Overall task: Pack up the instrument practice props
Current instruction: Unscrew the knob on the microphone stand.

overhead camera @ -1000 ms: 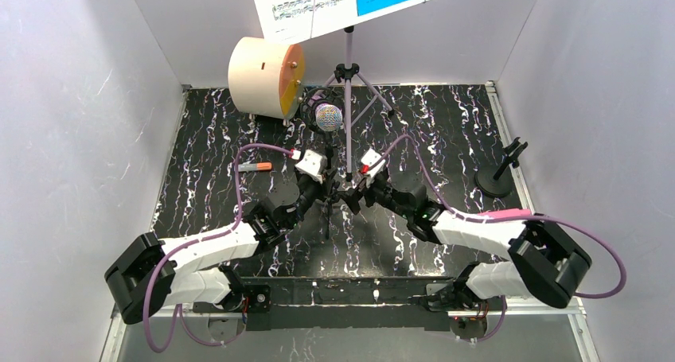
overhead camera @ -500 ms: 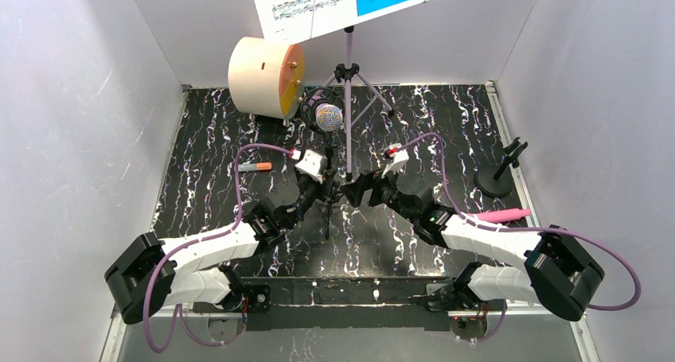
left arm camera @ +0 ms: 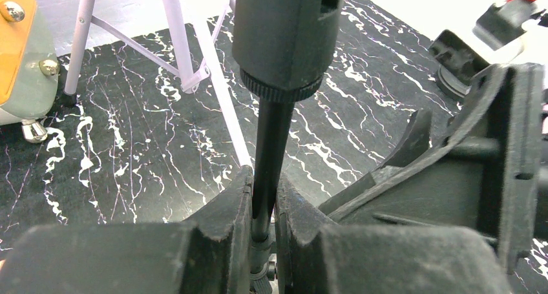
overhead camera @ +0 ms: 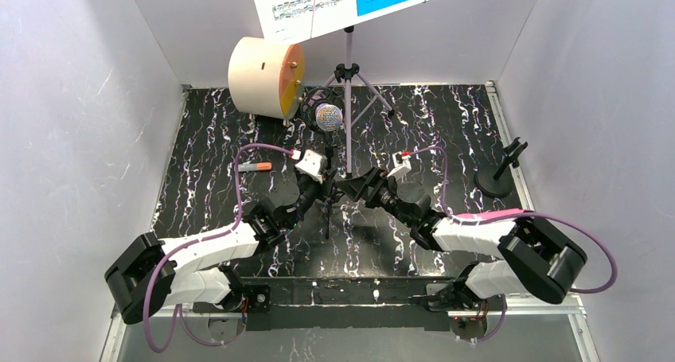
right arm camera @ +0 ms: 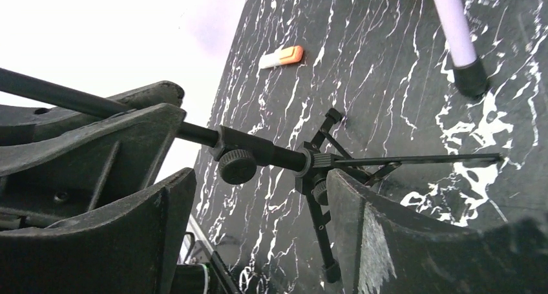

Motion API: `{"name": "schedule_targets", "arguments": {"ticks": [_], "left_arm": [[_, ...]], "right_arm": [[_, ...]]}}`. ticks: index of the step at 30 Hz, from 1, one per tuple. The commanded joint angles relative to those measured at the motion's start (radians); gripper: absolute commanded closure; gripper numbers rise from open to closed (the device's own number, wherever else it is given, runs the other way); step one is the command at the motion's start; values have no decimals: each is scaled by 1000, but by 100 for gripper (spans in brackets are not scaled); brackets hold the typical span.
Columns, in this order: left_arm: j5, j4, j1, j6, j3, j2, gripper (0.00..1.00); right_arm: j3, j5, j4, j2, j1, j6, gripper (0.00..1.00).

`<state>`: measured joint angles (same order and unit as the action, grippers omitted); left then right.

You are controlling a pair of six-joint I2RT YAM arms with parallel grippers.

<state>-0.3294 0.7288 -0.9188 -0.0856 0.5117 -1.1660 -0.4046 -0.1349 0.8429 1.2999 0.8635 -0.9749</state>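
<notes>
The left gripper is shut tight on the thin pole of the black mic tripod. This tripod stands near the middle of the table, just in front of the lilac music rack. The right gripper is wide open and holds nothing, with one finger on each side of the tripod's lower hub and its knob.

I think the main risk is the weight on top. The glittery microphone seems to sit in the clip at the head of the pole. If the right fingers close on the round knob or on the thin leg struts, they may slip and twist the pole inside the left grip. Then the microphone could swing against the rack's pole, which is very near. The rack carries the sheet-music pages high up, so a knock may tip it over. The two grippers are also close together and could bump each other.

The left wrist view cuts off the clip at the top edge, so the microphone's seat is not visible. From above, the grippers cover most of the tripod legs. The pink microphone shows only partly at the right arm, and I cannot tell what it rests on. The pages are cut off by the frame
</notes>
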Motion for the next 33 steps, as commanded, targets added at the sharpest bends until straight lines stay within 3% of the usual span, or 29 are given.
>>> {"name": "schedule_targets", "arguments": {"ticks": [1, 13, 23, 26, 33], "left_arm": [[23, -143, -13, -76, -35, -16, 99], [23, -143, -12, -74, -39, -3, 99], [24, -144, -12, -74, -39, -1, 99], [26, -144, -12, -74, -39, -1, 100], [24, -144, -12, -74, -39, -3, 100]], "right_arm": [[-21, 44, 164, 67, -1, -99, 21], [-17, 117, 357, 177, -2, -135, 50], [-5, 129, 460, 231, -9, -160, 65], [10, 129, 506, 249, -12, -183, 66], [18, 143, 583, 278, -23, -222, 57]]}}
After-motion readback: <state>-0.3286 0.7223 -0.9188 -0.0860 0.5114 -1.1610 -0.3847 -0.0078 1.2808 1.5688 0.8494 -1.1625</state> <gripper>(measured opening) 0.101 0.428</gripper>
